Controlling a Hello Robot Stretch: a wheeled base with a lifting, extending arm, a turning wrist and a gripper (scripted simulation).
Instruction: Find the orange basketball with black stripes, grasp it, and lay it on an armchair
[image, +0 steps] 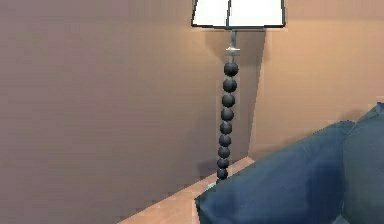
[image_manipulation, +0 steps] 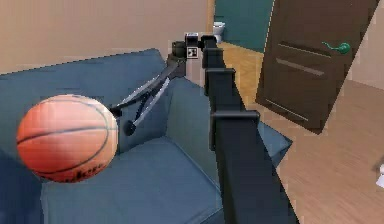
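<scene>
Arm side view. We saw the ball (image_manipulation: 67, 138) at centre left, hanging at the far end of the gripper (image_manipulation: 128, 110), which held it clear of the armchair (image_manipulation: 150, 185). The seat lay just below and to the right of the ball, so we judged that a short descent would suffice.

The arm (image_manipulation: 236, 140) reaches far out. The gripper (image_manipulation: 124, 116) slants sideways and downward from its end, holding the basketball (image_manipulation: 67, 137) just beyond its fingers.
</scene>
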